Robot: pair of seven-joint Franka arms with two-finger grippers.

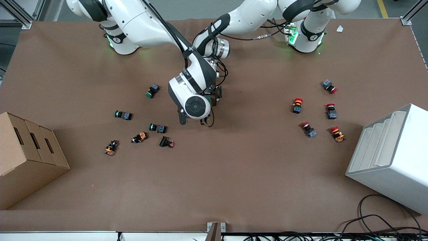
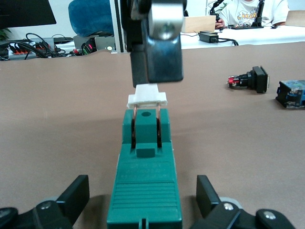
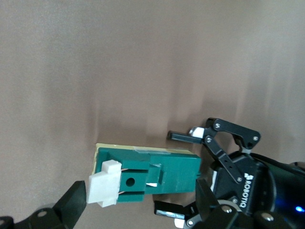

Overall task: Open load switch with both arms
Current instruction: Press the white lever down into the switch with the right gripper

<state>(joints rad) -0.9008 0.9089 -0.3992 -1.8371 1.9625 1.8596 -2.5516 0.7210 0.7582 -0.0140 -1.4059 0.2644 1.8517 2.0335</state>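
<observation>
The load switch is a dark green block lying flat on the brown table, with its white lever at one end. In the front view only a sliver of the load switch shows under the two wrists at mid-table. My left gripper is down at the end away from the lever. It is open, with a gap between each finger and the block. My right gripper hangs open over the switch and touches nothing. One of its fingers sits just above the lever. The left gripper also shows in the right wrist view.
Green-capped push buttons and other small parts lie toward the right arm's end, red-capped ones toward the left arm's end. A cardboard box stands at the right arm's end and a white bin at the left arm's end.
</observation>
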